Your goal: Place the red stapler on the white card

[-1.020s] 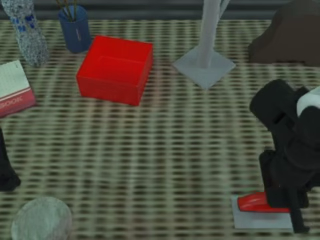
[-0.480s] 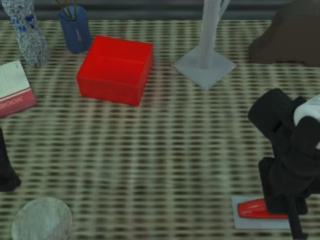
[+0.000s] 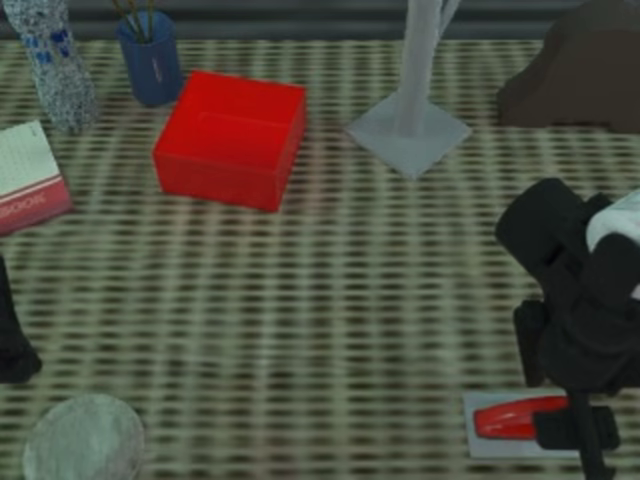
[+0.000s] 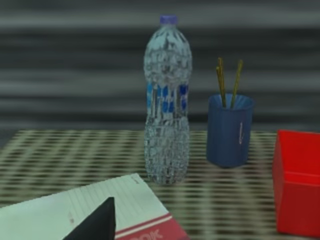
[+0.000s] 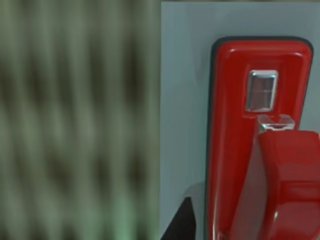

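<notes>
The thin pale grey-white card lies flat at the desk's front right corner, its front edge close to the desk's edge; open woven surface stretches toward the left. The small glossy red stapler with a metallic part lies on it. The right hand covers the stapler's right end; whether it grips, I cannot tell. The left hand sits parked at the left edge.

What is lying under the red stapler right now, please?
The white card lies under the stapler. The right gripper covers the stapler's right end and that part of the card.
</notes>
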Robot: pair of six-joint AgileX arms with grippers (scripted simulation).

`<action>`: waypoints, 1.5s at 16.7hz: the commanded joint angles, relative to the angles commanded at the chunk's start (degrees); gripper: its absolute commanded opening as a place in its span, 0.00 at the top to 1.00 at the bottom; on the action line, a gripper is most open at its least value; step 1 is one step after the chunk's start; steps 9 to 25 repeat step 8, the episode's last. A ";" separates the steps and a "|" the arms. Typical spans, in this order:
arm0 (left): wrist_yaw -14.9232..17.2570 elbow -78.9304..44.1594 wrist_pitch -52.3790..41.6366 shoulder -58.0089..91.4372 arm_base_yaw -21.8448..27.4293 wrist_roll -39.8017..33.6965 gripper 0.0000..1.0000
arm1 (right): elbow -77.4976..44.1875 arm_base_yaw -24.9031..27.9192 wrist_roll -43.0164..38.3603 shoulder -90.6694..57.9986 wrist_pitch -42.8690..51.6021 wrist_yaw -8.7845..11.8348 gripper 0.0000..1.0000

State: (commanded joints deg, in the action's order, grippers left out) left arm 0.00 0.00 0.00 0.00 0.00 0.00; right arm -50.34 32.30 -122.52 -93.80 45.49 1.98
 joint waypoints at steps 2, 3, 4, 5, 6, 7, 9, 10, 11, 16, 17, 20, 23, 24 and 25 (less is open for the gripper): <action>0.00 0.00 0.00 0.00 0.00 0.00 0.00 | 0.00 0.00 0.00 0.00 0.00 0.00 0.02; 0.00 0.00 0.00 0.00 0.00 0.00 0.00 | 0.00 0.00 0.00 0.00 0.00 0.00 0.00; 0.00 0.00 0.00 0.00 0.00 0.00 0.00 | 0.00 0.00 0.00 0.00 0.00 0.00 0.00; 0.00 0.00 0.00 0.00 0.00 0.00 0.00 | 0.00 0.00 0.00 0.00 0.00 0.00 0.00; 0.00 0.00 0.00 0.00 0.00 0.00 0.00 | 0.00 0.00 0.00 0.00 0.00 0.00 0.00; 0.00 0.00 0.00 0.00 0.00 0.00 0.00 | 0.00 0.00 0.00 0.00 0.00 0.00 0.00; 0.00 0.00 0.00 0.00 0.00 0.00 0.00 | 0.00 0.00 0.00 0.00 0.00 0.00 0.00; 0.00 0.00 0.00 0.00 0.00 0.00 0.00 | 0.00 0.00 0.00 0.00 0.00 0.00 0.00; 0.00 0.00 0.00 0.00 0.00 0.00 0.00 | 0.00 0.00 0.00 0.00 0.00 0.00 0.00; 0.00 0.00 0.00 0.00 0.00 0.00 0.00 | 0.00 0.00 0.00 0.00 0.00 0.00 0.00; 0.00 0.00 0.00 0.00 0.00 0.00 0.00 | 0.00 0.00 0.00 0.00 0.00 0.00 0.00; 0.00 0.00 0.00 0.00 0.00 0.00 0.00 | 0.00 0.00 0.00 0.00 0.00 0.00 0.00; 0.00 0.00 0.00 0.00 0.00 0.00 0.00 | 0.00 0.00 0.00 0.00 0.00 0.00 0.00; 0.00 0.00 0.00 0.00 0.00 0.00 0.00 | 0.00 0.00 0.00 0.00 0.00 0.00 0.00; 0.00 0.00 0.00 0.00 0.00 0.00 0.00 | 0.00 0.00 0.00 0.00 0.00 0.00 0.00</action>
